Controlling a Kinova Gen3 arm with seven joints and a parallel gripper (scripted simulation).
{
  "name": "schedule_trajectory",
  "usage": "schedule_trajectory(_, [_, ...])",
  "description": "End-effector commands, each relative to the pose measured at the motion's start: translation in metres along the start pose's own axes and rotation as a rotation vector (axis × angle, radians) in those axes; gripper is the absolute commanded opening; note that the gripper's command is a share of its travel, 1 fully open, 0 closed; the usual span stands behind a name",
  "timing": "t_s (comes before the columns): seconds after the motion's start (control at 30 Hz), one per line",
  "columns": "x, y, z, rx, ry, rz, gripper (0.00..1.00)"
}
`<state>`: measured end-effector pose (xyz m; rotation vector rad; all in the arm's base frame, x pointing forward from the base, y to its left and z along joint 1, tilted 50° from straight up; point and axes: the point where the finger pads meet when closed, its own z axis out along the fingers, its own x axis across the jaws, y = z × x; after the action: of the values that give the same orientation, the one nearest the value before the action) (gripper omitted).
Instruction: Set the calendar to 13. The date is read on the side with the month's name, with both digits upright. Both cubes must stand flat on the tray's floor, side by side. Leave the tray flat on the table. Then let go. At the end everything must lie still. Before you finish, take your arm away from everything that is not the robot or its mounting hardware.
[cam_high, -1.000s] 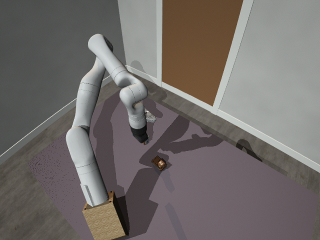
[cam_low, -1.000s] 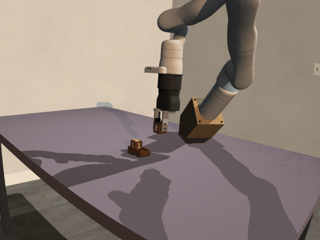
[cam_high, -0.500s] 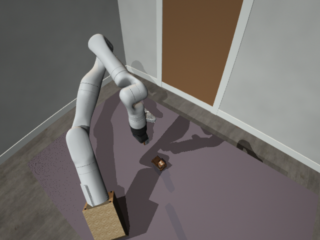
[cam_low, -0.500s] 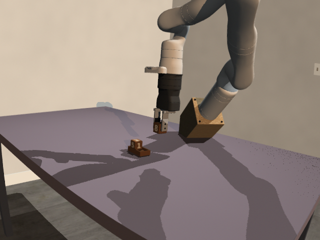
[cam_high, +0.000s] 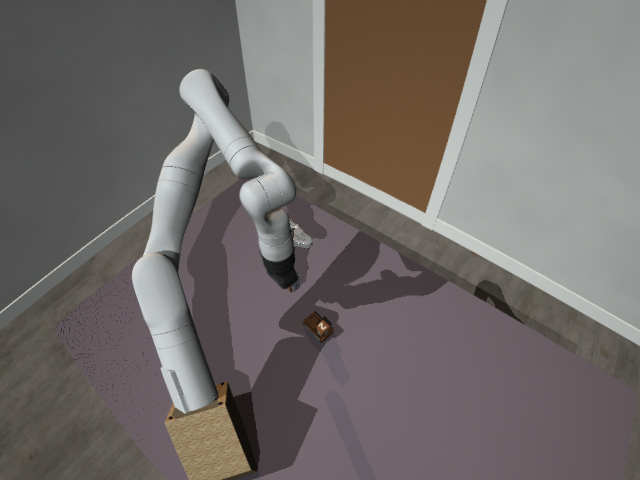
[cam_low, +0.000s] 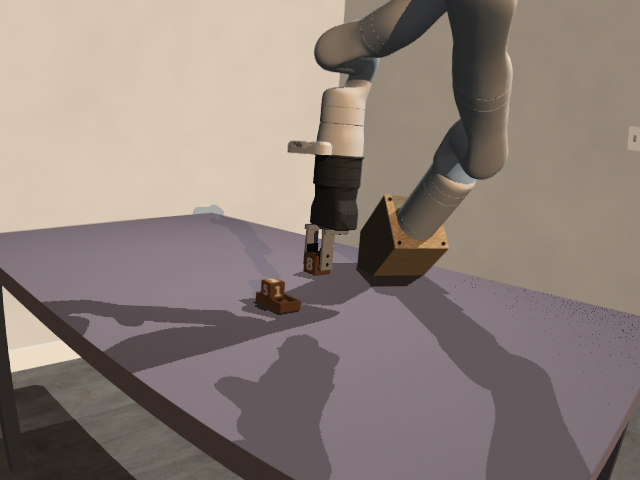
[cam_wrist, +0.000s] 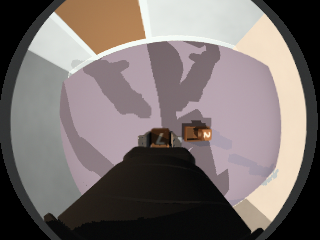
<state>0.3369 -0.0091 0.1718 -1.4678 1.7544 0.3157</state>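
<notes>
The tray (cam_high: 312, 333) (cam_low: 289, 307) (cam_wrist: 185, 133) is small, brown and open-topped, and lies on the table. One brown cube (cam_high: 323, 326) (cam_low: 272, 289) (cam_wrist: 205, 134) stands in one end of it, with a 2 on top and a 5 and a 1 on the sides seen in the exterior view. The tray's other half is vacant. My gripper (cam_high: 293, 286) (cam_low: 318, 262) (cam_wrist: 160, 136) points down, beside the tray, shut on the other cube (cam_low: 310, 264) (cam_wrist: 160, 135), just above the table. That cube shows an 8 in the exterior view and a 7 in the wrist view. The month's name is not readable.
The arm's wooden base block (cam_high: 211, 439) (cam_low: 403, 263) stands on the purple table (cam_high: 439, 387) (cam_low: 413, 356) (cam_wrist: 245, 95). Walls and a brown door panel (cam_high: 398, 93) (cam_wrist: 105, 25) are beyond the table's edge. Shadows of the arm fall around the tray.
</notes>
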Motion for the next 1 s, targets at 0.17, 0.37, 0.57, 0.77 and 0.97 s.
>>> schedule_trajectory(0.17, [-0.001,0.004,0.034,-0.010,-0.005,0.004,0.60])
schedule_trajectory(0.37, [-0.001,0.004,0.056,-0.010,-0.005,0.004,0.60])
schedule_trajectory(0.57, [0.000,0.004,0.073,-0.010,-0.005,0.004,0.60])
schedule_trajectory(0.77, [0.000,0.005,0.082,-0.010,-0.005,0.004,0.60])
schedule_trajectory(0.97, [0.000,0.005,0.083,-0.010,-0.005,0.004,0.60])
